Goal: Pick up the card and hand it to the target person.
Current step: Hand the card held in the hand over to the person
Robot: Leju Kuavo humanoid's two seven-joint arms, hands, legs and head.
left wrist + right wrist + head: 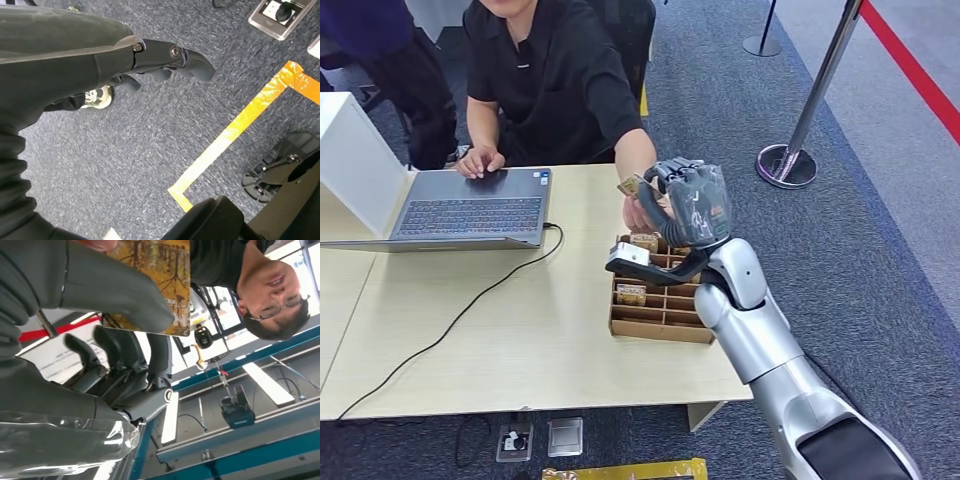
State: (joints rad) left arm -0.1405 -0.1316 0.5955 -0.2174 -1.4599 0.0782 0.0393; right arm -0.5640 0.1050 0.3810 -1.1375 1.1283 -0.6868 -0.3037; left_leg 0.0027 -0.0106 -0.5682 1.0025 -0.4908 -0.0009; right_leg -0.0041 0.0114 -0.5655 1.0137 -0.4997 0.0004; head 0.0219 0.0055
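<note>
My right hand (pixel 693 200) is raised above the far end of the cardboard tray (pixel 660 320) and pinches the card (pixel 629 186) between thumb and fingers. In the right wrist view the card (pixel 166 275) shows an autumn-tree picture, with my thumb (pixel 113 290) pressed across it. A person in a black shirt (pixel 546 70) sits behind the table, and their outstretched hand (pixel 641 212) touches the card from below. My left hand (pixel 162 62) hangs over the carpet, fingers straight, holding nothing.
The tray is divided into slots with a few cards standing in them. An open laptop (pixel 471 210) and a white box (pixel 354 160) sit on the table's left, and a black cable (pixel 456 320) crosses the tabletop. A stanchion base (pixel 788 165) stands at the right.
</note>
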